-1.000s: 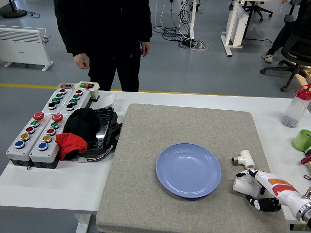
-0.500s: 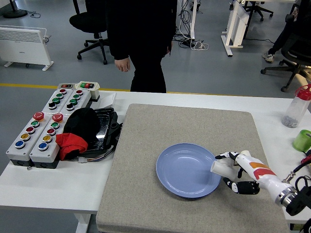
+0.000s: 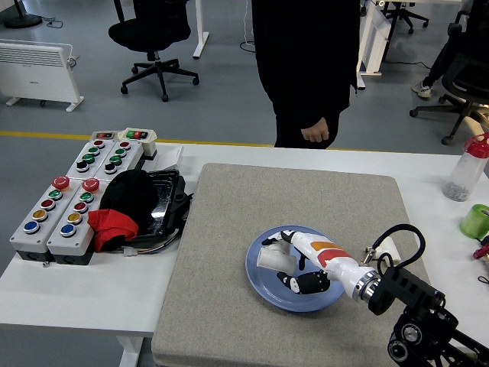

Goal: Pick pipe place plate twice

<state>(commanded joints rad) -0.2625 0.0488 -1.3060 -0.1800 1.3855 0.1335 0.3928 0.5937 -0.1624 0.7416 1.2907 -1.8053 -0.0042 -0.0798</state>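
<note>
White pipe fitting (image 3: 272, 258), a short stubby piece, sits in the grip of the right hand (image 3: 294, 264) above the left half of the blue plate (image 3: 263, 281); its long axis appears to run roughly left to right across the picture, its open end toward the left, though the fingers hide much of it and I cannot tell whether it touches the plate. The fitting lies at the hand's leftmost tip, between the white upper fingers (image 3: 284, 237) and the black-tipped lower fingers (image 3: 303, 284), which curl around it and hold it. The right arm (image 3: 397, 289) comes in from the lower right corner, its black wrist and a looped cable over the mat's right side, the white and orange forearm shell stretched leftward and low over the plate. A second white pipe fitting (image 3: 386, 245) shows just behind the wrist, on the grey mat (image 3: 229, 229) right of the plate, partly hidden. The mat covers the middle of the white surface (image 3: 76, 290). To the left lie several grey button boxes (image 3: 57, 218), a black tray (image 3: 164, 199) and a black and red cloth bundle (image 3: 118, 214). At the far right stand a clear bottle (image 3: 466, 168) with a red cap and a green cup (image 3: 476, 220). A person in dark clothes stands at the far side, one hand (image 3: 315, 133) hanging loose above the surface's far edge.
</note>
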